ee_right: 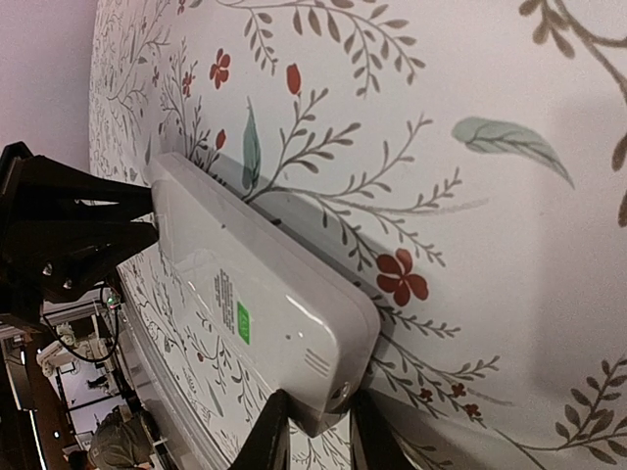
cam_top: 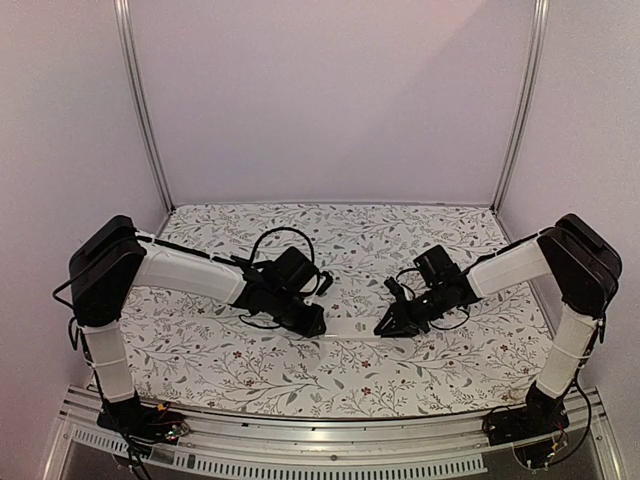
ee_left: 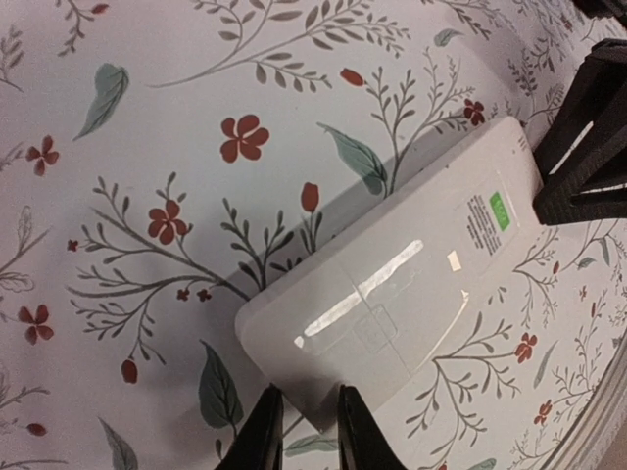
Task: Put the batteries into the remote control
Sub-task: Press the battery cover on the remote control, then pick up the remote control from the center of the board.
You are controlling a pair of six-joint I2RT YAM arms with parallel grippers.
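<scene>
On floral cloth (cam_top: 300,370): left pincer (ee_left: 309,403), right pincer (ee_right: 318,403) clamp remote control (ee_left: 392,284).

the slim white remote control (ee_left: 392,284) lies back side up near the middle of the floral tablecloth (ee_left: 147,147), green sticker (ee_left: 502,210) and small print showing.

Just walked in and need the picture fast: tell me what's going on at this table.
Two robot arms hold a slim white rectangular plastic remote control between them over the floral-patterned table. The left gripper pinches one end, the right gripper the other. The remote's back, with a small green sticker, faces up. No batteries are in view.
</scene>
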